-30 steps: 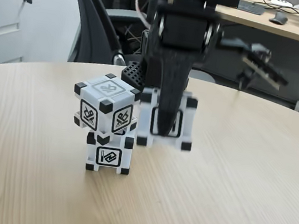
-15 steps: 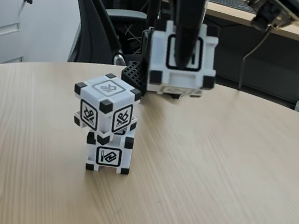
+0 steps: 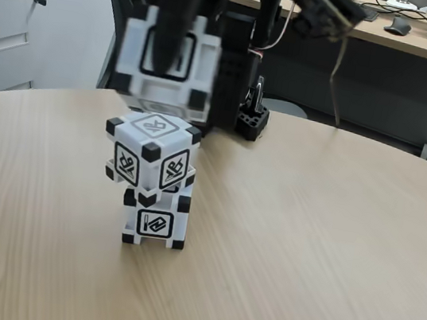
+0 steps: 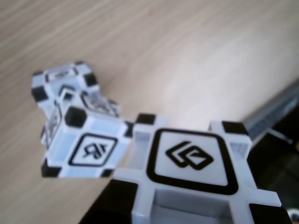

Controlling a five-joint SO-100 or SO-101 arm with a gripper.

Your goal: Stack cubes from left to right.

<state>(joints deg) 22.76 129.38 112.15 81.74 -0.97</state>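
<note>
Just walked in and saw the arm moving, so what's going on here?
The arm's pincer holds a third cube in the air just above a stack of two cubes on the round wooden table. The stack's top cube sits twisted on the bottom cube. The held cube is not yet set down.

third cube (image 3: 166,63) above two stacked cubes (image 3: 154,183) on table (image 3: 313,247)
</note>
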